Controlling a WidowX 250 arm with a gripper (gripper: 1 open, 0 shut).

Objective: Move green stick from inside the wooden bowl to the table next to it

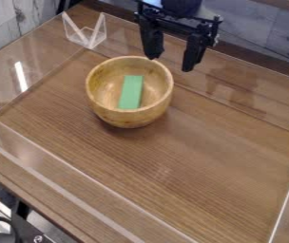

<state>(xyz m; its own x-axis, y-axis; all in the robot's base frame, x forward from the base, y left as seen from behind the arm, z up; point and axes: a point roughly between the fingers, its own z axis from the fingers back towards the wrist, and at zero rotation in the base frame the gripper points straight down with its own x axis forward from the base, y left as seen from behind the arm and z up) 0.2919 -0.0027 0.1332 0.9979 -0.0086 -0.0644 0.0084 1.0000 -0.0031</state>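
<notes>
Green stick (132,91) — seemingly below-left of gripper (170,59)

Dark brown wood-grain bench (173,161) with clear acrylic walls (33,152) running along its edges. Only thing sitting right on it is a round tan wooden bowl (99,106), back of center, a bit left of middle.

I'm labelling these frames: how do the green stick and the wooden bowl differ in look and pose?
The green stick is bright green, flat and rectangular; the wooden bowl is light tan and round with thick walls. The stick is much smaller and lies inside the bowl, which sits directly on the table. Both are untouched by the open gripper above.
</notes>
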